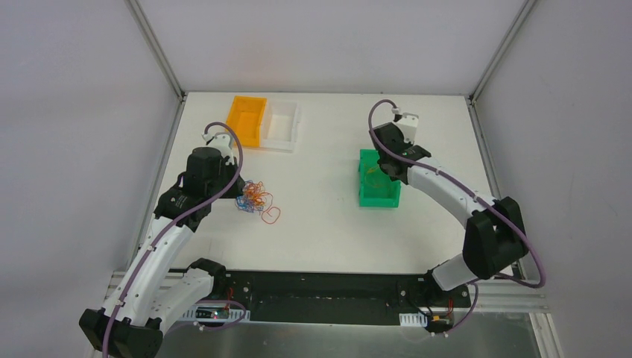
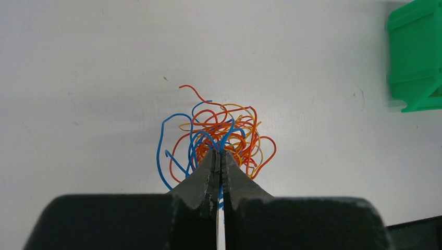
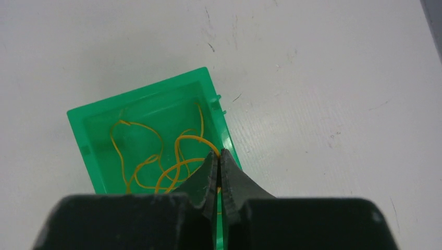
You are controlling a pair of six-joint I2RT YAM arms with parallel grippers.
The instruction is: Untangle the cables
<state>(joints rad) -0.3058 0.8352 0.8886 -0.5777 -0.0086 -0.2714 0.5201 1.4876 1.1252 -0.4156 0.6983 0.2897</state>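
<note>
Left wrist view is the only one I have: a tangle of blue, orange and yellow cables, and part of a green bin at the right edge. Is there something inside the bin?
Observer: Yes. The green bin holds loose loops of yellow cables on its floor.
Operator: Where is the right hand?
Observer: The right hand hangs over the bin's far right part, shut. I cannot tell whether it pinches a yellow strand.
Operator: Are there other bins?
Observer: Two more, on the far side and left of the middle: an orange bin and a white bin, side by side.
</note>
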